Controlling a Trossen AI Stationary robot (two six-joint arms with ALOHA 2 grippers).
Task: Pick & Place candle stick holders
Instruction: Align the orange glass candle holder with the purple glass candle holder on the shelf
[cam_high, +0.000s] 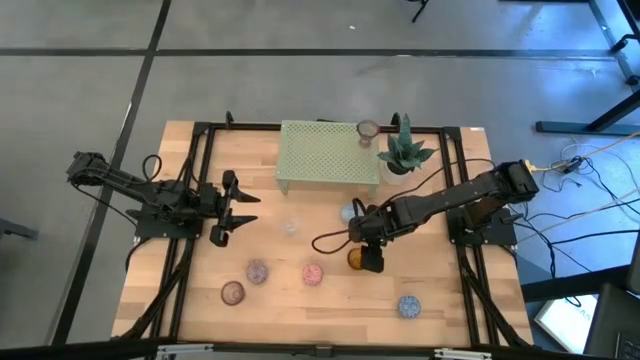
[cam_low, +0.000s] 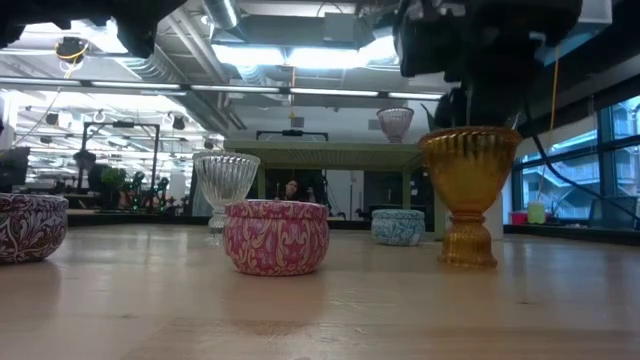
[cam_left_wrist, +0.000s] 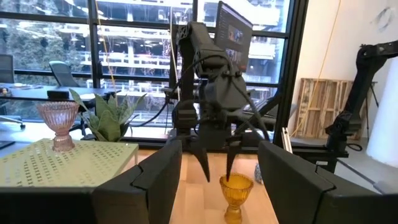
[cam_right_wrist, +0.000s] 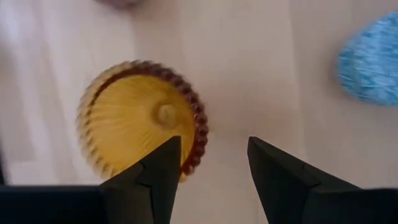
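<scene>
High view: wooden table (cam_high: 300, 300), pale green perforated stand (cam_high: 330, 152) at the far edge, well beyond the right gripper (cam_high: 368, 258). A pinkish holder (cam_high: 368, 130) sits on the stand's corner, spiky plant (cam_high: 405, 152) just beside it.

Left arm is parked on its own side, left gripper (cam_high: 222, 208) with fingers partly open, holding nothing, well apart from every holder.

Right gripper hangs directly over the amber holder (cam_high: 355, 259), pointing down. Right wrist view: amber holder (cam_right_wrist: 142, 118) upright, ribbed cup mouth facing up, long axis vertical. Fingers are open at moderate width and empty. The cup is off-centre: one finger (cam_right_wrist: 158, 171) overlaps its rim, and the gap between the fingers lies over bare wood beside the cup. Left wrist view agrees: one tip sits at the rim of the amber holder (cam_left_wrist: 236, 198), the other out beside the cup, not yet around it.

Key relation: target is below the gripper and offset sideways toward one finger. My read: needs a small lateral shift to centre, or a rim pinch with one finger inside the cup, then descend. Straight down risks clipping the rim and tipping it; the footed base looks narrow in the low view (cam_low: 469, 190).

Others: blue tin (cam_high: 350, 212) just behind the right gripper, clear glass (cam_high: 291, 226) between the arms, pink tin (cam_high: 313, 273) and mauve tin (cam_high: 257, 271) near, brown one (cam_high: 232, 292) and second blue (cam_high: 409, 306) toward the front edge.
</scene>
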